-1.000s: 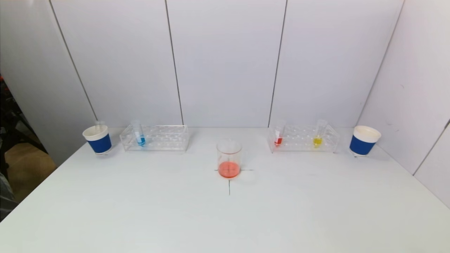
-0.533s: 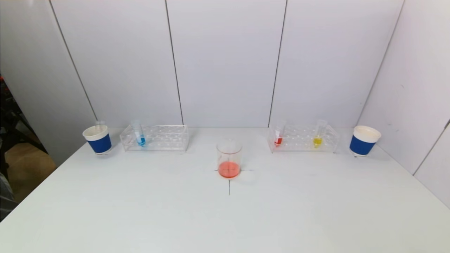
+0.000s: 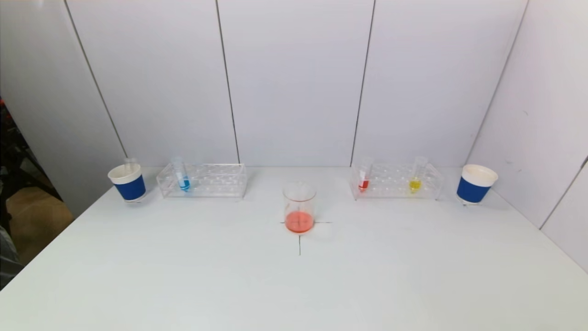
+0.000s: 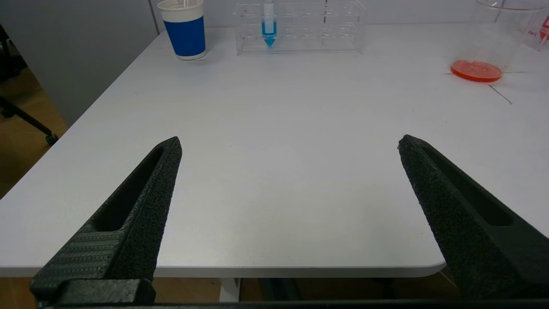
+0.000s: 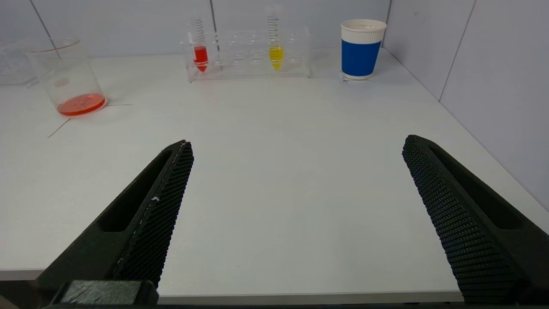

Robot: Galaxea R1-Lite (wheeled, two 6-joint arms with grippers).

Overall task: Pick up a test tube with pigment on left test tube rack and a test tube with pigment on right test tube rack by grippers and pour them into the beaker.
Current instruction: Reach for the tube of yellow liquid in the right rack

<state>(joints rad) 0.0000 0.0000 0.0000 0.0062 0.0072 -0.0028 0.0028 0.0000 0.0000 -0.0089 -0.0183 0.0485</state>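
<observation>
Blue-pigment tube [image 4: 269, 30] upright in left rack [image 3: 202, 180] at bench's far edge; my left hand [image 4: 289, 143] and right hand [image 5: 298, 143] wide apart at near edge, pre-reach.

Left gripper [image 4: 289, 143]: two black, wedge-shaped fingers [image 4: 141, 201] tapering to blunt tips, inner faces coated in a rough, grainy black texture, each outer side cut by a long recessed slot; fine ribbing marked the base. Right gripper [image 5: 298, 143]: same black tapered form, but the fingers [image 5: 454, 201] carried a regular diamond-mesh grip pattern.
</observation>
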